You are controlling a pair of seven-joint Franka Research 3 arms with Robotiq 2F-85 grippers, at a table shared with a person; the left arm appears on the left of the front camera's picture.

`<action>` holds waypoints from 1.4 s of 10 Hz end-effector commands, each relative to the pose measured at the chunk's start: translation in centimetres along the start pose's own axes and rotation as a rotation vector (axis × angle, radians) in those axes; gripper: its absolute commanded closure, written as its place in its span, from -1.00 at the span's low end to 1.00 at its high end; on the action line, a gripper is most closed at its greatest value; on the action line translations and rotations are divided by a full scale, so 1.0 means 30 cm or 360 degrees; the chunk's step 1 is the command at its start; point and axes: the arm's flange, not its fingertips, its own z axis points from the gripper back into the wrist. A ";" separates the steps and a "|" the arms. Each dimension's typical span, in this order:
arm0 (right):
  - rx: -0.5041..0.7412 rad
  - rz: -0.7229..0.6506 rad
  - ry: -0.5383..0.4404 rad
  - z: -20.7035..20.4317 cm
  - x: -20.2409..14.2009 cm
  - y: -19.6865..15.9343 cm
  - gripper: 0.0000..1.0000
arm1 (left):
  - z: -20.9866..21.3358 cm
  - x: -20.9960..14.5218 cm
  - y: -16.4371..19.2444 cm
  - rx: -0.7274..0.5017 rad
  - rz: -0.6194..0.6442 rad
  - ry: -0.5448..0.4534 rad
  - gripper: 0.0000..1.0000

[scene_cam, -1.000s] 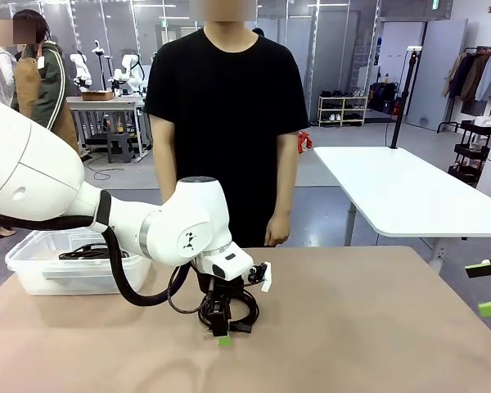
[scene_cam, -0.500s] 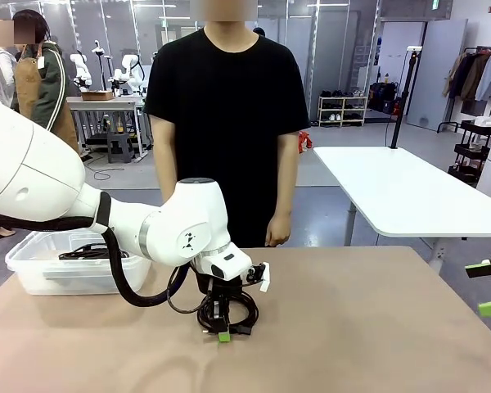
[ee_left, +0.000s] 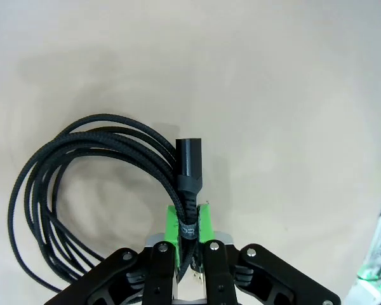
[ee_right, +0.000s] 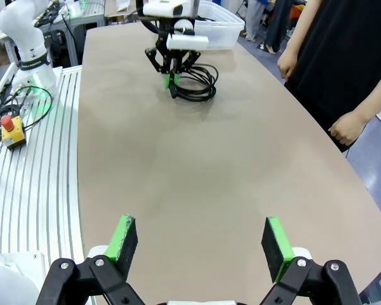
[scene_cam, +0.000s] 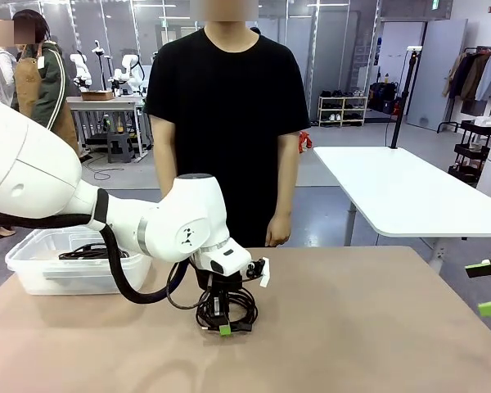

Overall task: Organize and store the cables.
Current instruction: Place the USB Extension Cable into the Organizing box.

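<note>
One coiled cable (scene_cam: 227, 309) lies on the worktop (scene_cam: 352, 327) near the middle, in front of the person (scene_cam: 227, 123) standing at the far side, and my left gripper (scene_cam: 222, 327) is clenched on it. In the left wrist view the green pads (ee_left: 172, 219) pinch the strand bundle just behind the black plug (ee_left: 189, 159), while the rest of the loops (ee_left: 57, 190) fan out to one side, resting on the surface. My right gripper (ee_right: 200, 244) waits at the right edge of the worktop with its jaws spread wide and nothing between them. The clear bin (scene_cam: 45, 266) at the far left already holds at least one dark coil (scene_cam: 90, 250); I take it as the destination. Risks, as I judge them: the grip sits at one edge of the coil, so on lifting, the free loops may sag and unwind, since I can make out no tie band on this coil. Hanging loops could drag across the worktop or catch on the bin's rim during the carry to the left. A pinch on only some strands might also let the bundle slide through the pads. I cannot tell whether every strand is caught.
</note>
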 end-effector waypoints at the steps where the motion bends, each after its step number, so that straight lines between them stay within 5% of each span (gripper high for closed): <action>1: -0.0009 -0.0013 -0.0011 0.000 0.009 -0.002 -1.00 | 0.213 -0.039 -0.107 0.0063 -0.0083 0.0032 1.00; 4: -0.0009 -0.0013 -0.0011 0.000 0.009 -0.002 -1.00 | 0.404 -0.051 -0.187 0.0166 -0.0171 -0.0008 1.00; 11: -0.0009 -0.0013 -0.0011 0.000 0.009 -0.002 -1.00 | 0.441 -0.012 -0.179 0.0209 -0.0144 0.0022 1.00; 12: -0.0009 -0.0013 -0.0011 0.000 0.009 -0.002 -1.00 | 0.436 -0.019 -0.179 0.0202 -0.0162 0.0027 0.73; 14: -0.0009 -0.0013 -0.0011 0.000 0.009 -0.002 -1.00 | 0.588 -0.143 -0.143 0.0260 -0.0228 0.0038 0.73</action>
